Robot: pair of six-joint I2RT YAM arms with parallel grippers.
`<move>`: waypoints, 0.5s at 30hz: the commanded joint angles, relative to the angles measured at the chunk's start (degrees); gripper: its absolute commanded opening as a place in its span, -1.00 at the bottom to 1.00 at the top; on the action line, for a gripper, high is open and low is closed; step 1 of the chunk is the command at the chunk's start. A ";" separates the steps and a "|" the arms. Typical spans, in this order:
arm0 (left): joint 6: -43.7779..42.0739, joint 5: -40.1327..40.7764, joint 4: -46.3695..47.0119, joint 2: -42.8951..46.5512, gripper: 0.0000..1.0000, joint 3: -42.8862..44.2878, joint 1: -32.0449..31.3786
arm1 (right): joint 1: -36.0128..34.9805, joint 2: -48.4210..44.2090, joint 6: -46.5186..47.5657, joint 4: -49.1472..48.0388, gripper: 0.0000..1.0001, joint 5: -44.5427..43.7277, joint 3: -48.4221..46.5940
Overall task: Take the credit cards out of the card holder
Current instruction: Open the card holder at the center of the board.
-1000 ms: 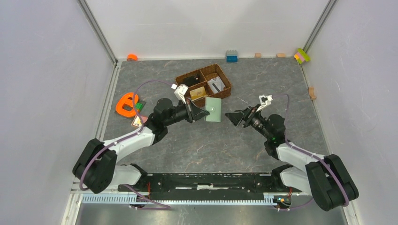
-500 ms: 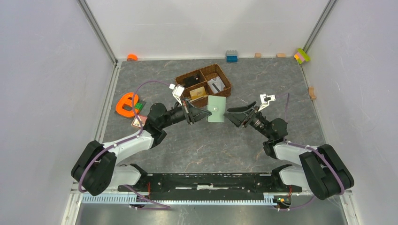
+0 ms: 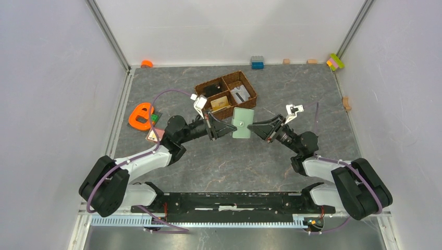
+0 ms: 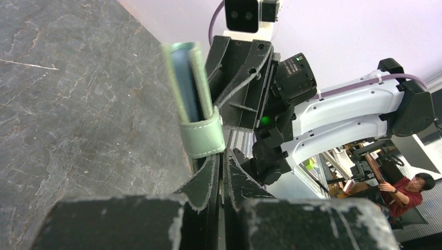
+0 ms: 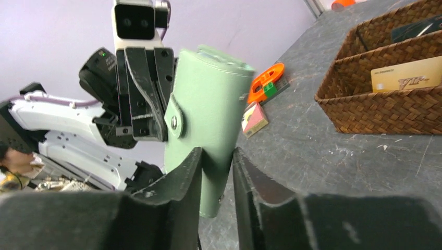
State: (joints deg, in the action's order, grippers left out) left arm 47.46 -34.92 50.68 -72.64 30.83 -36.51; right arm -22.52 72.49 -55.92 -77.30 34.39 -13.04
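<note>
Your wicker basket point(image 5: 375, 112) sits just beyond both grippers. The sage-green card holder point(image 3: 243, 123) stands on edge between them, its strap closed. Your left gripper point(image 4: 220, 156) has its fingers pressed together, pinching the holder's strap side. Your right gripper point(image 5: 216, 153) clamps the opposite edge. A gold credit card point(image 5: 406, 78) lies in the basket, beyond your right fingertips.

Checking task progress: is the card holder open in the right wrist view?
No, the card holder is folded shut, its snap strap wrapped across the closed edge.
</note>
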 commanded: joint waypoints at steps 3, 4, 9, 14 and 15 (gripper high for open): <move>-2.04 2.93 -1.73 0.23 -0.85 1.84 -0.32 | -0.24 -0.34 -0.11 -4.92 -0.73 0.74 -1.28; -2.40 3.28 -2.53 0.37 -0.84 1.95 -0.31 | -0.18 -0.36 -0.07 -4.91 -0.82 0.70 -1.27; -4.56 7.14 -8.38 1.31 -0.82 2.64 -0.31 | -0.22 -0.66 0.15 -4.28 -1.00 0.39 -1.05; -5.80 9.51 -11.46 1.75 -0.80 2.84 -0.34 | -0.28 -1.03 0.54 -3.85 -1.00 0.29 -1.06; -5.80 9.52 -11.56 1.55 -0.80 3.05 -0.31 | -0.26 -1.20 0.69 -3.62 -1.00 0.23 -1.04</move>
State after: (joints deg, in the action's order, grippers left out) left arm 45.15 -28.40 41.67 -71.92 31.64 -36.51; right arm -22.28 72.49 -55.81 -77.71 34.04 -13.04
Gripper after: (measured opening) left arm 0.101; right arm 0.023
